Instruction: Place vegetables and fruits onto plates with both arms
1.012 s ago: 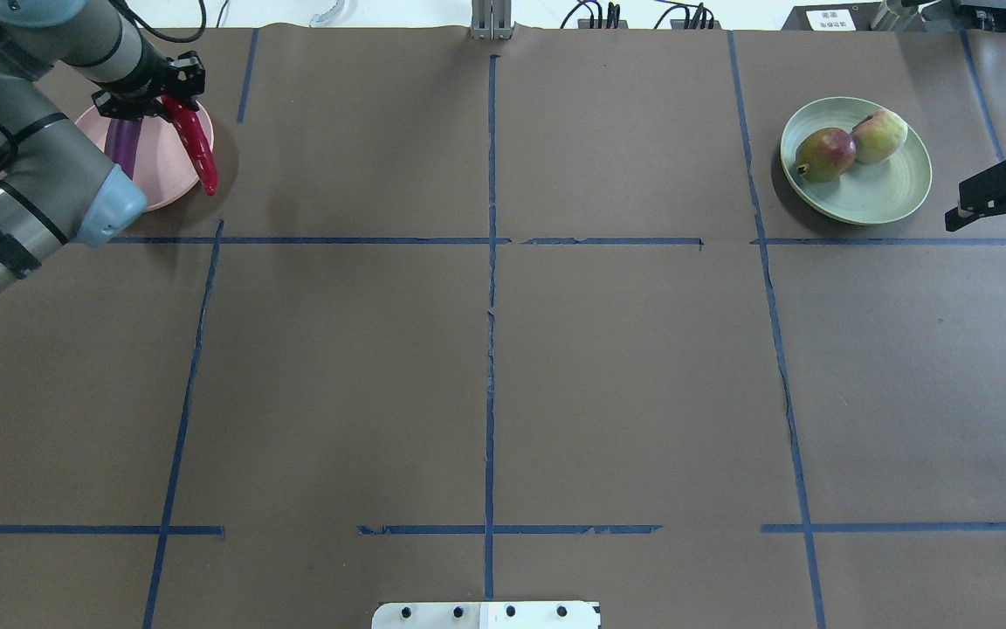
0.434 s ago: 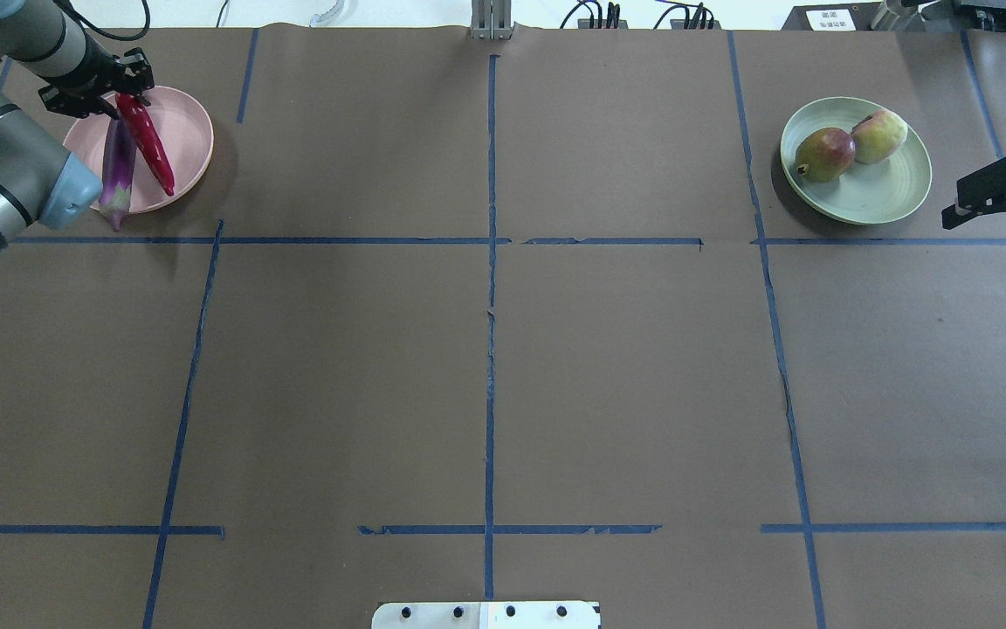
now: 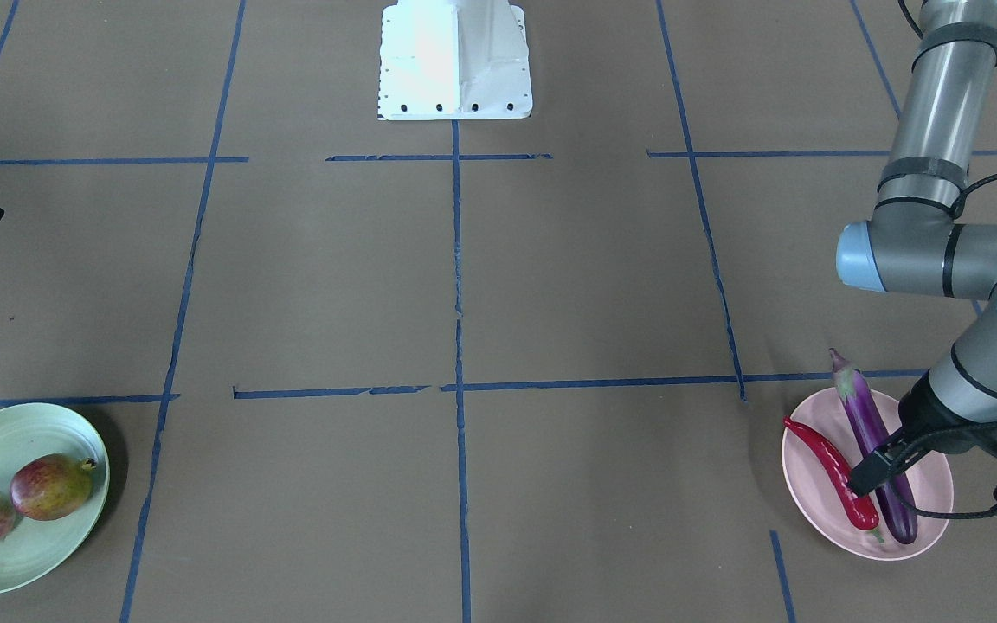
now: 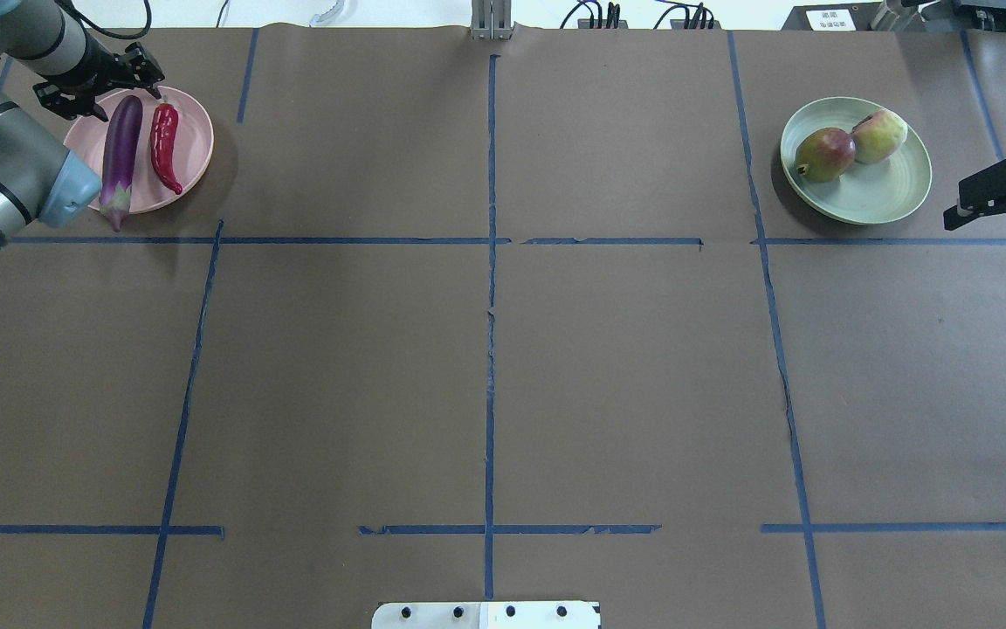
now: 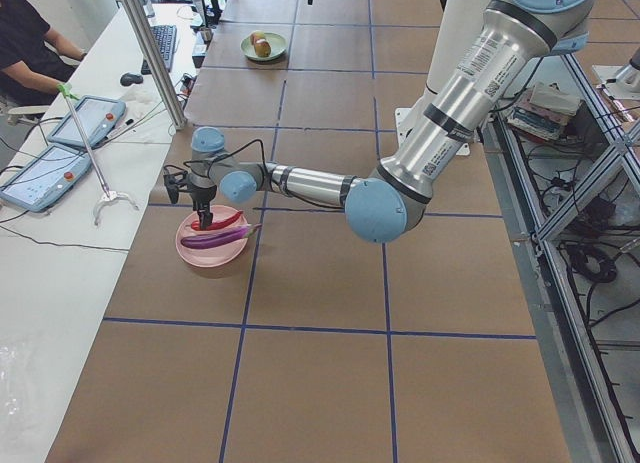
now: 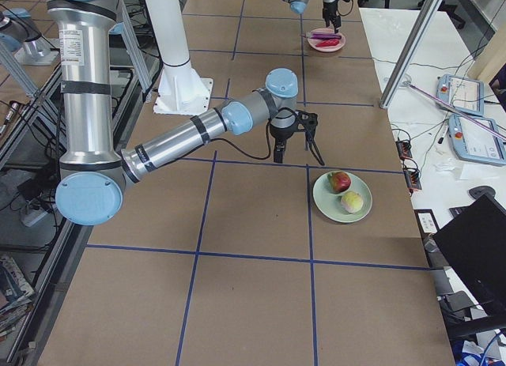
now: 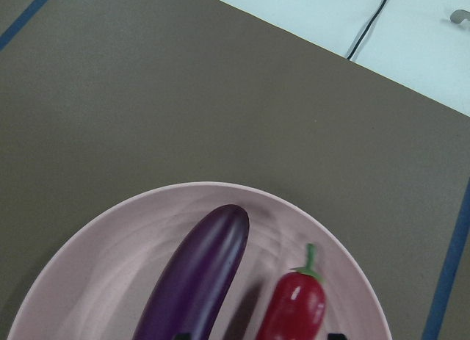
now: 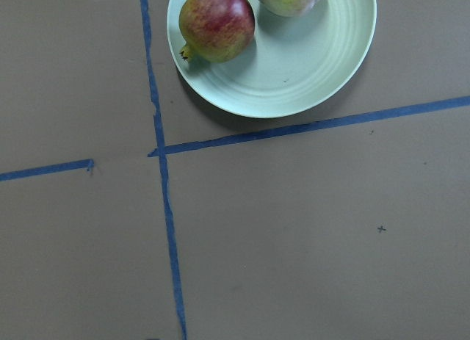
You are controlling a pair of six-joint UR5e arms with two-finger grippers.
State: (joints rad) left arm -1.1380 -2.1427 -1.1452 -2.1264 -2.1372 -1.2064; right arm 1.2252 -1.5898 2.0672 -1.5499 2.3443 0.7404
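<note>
Over on the worktop (image 4: 485, 367), up at ten o'clock in the overhead view, the pink plate (image 4: 193, 131) carries both vegetables: the purple eggplant (image 4: 120, 153) lies lengthwise with its cap poking past the rim at six o'clock, and the red chili (image 4: 164, 148) lies just beside it at three o'clock. The left gripper (image 4: 119, 90) hovers at the plate's twelve o'clock edge, jaws spread wide, holding nothing. At two o'clock, the green plate (image 4: 878, 196) holds the dark red fruit (image 4: 826, 154) touching the pale green-pink fruit (image 4: 880, 135). The right gripper (image 4: 992, 225) hangs at four o'clock off that plate, jaws apart and empty.
</note>
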